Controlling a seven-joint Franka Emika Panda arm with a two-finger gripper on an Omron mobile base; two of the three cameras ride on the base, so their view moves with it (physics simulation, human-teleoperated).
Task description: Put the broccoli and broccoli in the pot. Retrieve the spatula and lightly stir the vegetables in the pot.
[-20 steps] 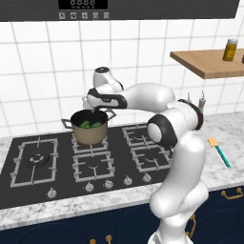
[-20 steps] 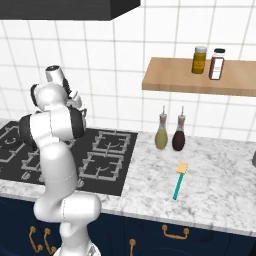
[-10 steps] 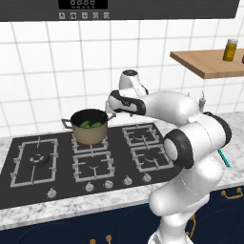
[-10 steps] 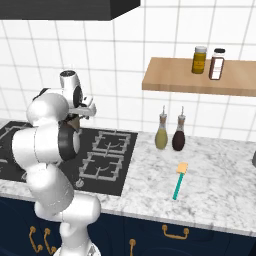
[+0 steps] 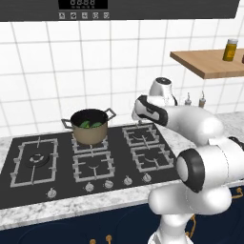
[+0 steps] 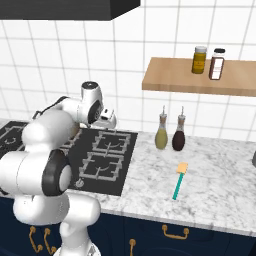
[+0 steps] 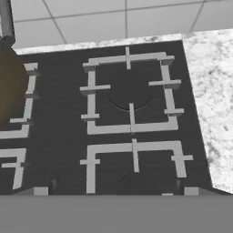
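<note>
Broccoli florets lie inside the pot on the hob's rear burner. Well to the right, the spatula lies flat on the marble worktop, near two bottles. Above the right-hand burners hangs the tool, its fingers spread wide and holding nothing.

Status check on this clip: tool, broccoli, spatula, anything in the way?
Tool open, empty, above the right burners. Broccoli in the pot. Spatula untouched on the counter, with two bottles behind it.
</note>
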